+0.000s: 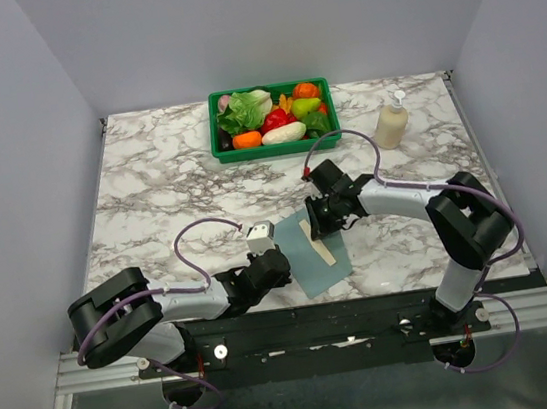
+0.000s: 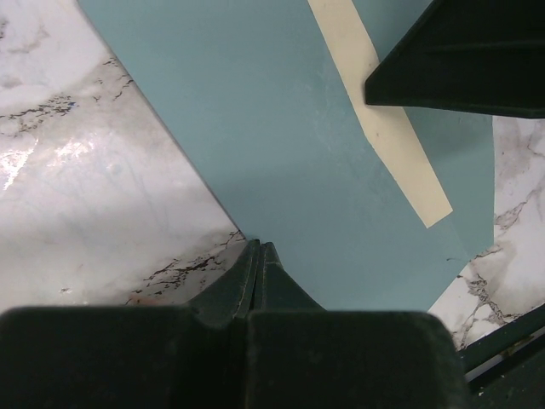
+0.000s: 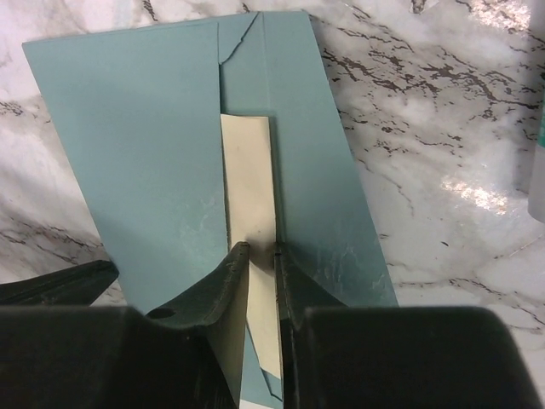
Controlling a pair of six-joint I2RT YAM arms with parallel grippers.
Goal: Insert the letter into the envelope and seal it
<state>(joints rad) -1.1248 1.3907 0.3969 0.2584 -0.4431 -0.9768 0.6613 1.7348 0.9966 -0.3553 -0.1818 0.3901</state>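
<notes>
The envelope (image 1: pixel 319 257) lies flat on the bench (image 1: pixel 169 178), lower centre of the top view. The letter (image 3: pixel 247 170) shows as a cream strip along its middle. The right fingers (image 3: pixel 230 277) stand nearly together, apparently pinching that strip. The left fingers (image 2: pixel 255 273) are closed, tips at the envelope's edge. The letter should slide in low, slow and straight along the pocket, with the left pinning the envelope.

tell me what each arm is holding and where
The right jaws sit either side of the letter near its middle; a firm grip cannot be told. The left jaws are shut at the edge of the envelope, hold unclear.
</notes>
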